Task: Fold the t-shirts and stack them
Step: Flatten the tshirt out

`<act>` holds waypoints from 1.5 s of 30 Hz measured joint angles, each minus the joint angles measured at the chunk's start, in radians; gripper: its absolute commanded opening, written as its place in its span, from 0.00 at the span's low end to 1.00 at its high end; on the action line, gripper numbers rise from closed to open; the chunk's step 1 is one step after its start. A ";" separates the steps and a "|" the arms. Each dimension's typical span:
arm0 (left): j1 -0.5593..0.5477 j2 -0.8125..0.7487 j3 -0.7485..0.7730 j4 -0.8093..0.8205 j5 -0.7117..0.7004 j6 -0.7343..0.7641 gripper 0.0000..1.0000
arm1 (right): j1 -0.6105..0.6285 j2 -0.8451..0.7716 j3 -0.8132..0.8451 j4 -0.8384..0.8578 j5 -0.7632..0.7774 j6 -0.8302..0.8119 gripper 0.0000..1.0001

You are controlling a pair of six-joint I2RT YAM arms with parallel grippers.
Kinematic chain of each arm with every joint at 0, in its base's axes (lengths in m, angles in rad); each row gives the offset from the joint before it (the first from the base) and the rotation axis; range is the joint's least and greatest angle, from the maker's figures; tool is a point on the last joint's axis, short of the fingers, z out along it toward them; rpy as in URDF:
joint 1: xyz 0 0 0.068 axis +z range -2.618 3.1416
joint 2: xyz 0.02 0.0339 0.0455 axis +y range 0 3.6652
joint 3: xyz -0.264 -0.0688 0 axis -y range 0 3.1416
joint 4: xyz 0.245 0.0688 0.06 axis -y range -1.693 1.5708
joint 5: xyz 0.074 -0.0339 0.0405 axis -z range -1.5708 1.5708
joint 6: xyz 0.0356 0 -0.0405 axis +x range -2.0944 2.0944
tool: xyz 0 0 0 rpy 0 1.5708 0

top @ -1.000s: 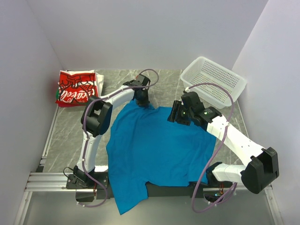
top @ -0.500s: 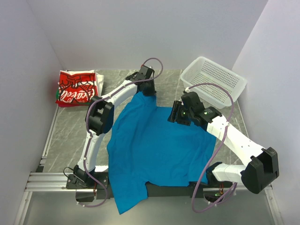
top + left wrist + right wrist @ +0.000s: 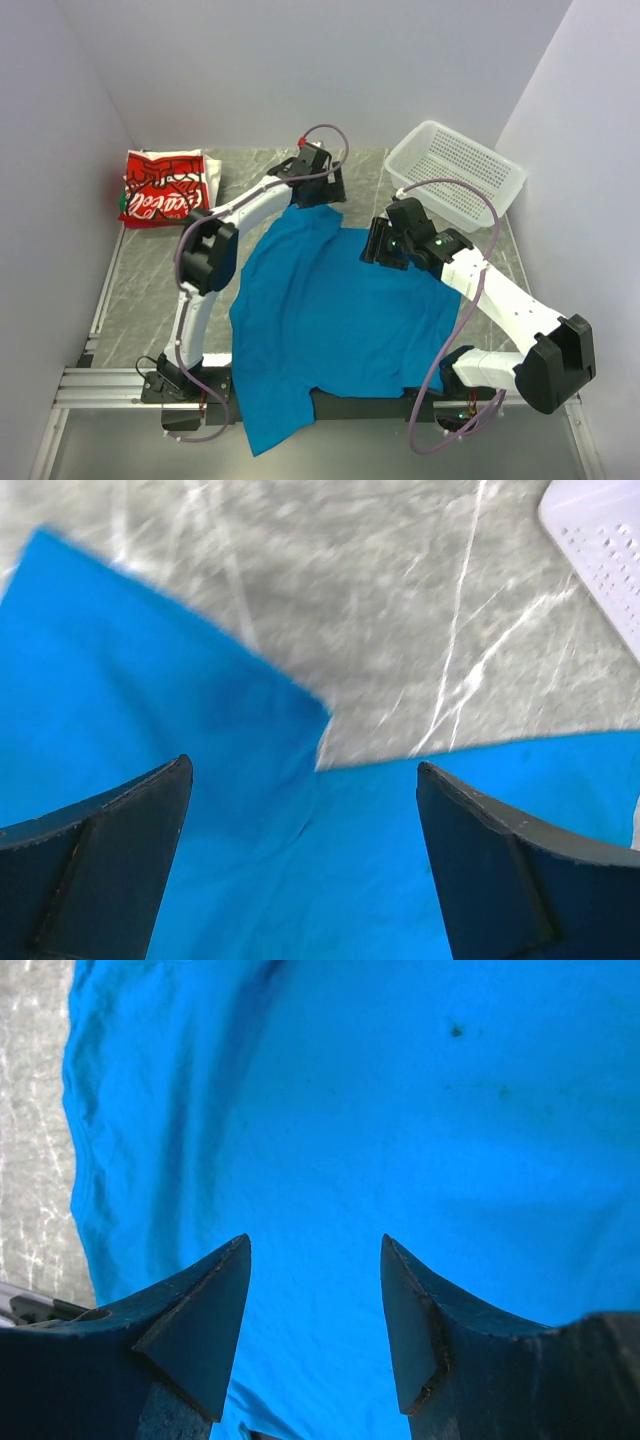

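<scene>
The bright-blue t-shirt (image 3: 330,310) lies spread flat over the middle of the table, its near end hanging over the front rail. My left gripper (image 3: 320,195) hovers above the shirt's far edge, and in the left wrist view it (image 3: 303,765) stands wide open with nothing between the fingers, over a corner of the blue t-shirt (image 3: 250,810). My right gripper (image 3: 372,248) is over the shirt's far right part; in the right wrist view it (image 3: 315,1242) is open and empty above the blue t-shirt (image 3: 350,1110). The folded red-and-white t-shirt (image 3: 160,188) rests at the far left.
A white perforated basket (image 3: 455,170) stands tilted at the far right corner, and its rim (image 3: 600,540) shows in the left wrist view. Grey marble tabletop (image 3: 140,290) borders the shirt. Walls close in the left, back and right sides.
The left gripper carried the shirt's far corner toward the back, then opened and let it go. The corner now lies flat. The right arm has not moved.
</scene>
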 measured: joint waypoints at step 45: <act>0.287 -0.220 -0.498 0.060 -0.005 -0.019 0.99 | -0.100 0.614 0.177 0.068 0.056 -0.105 0.62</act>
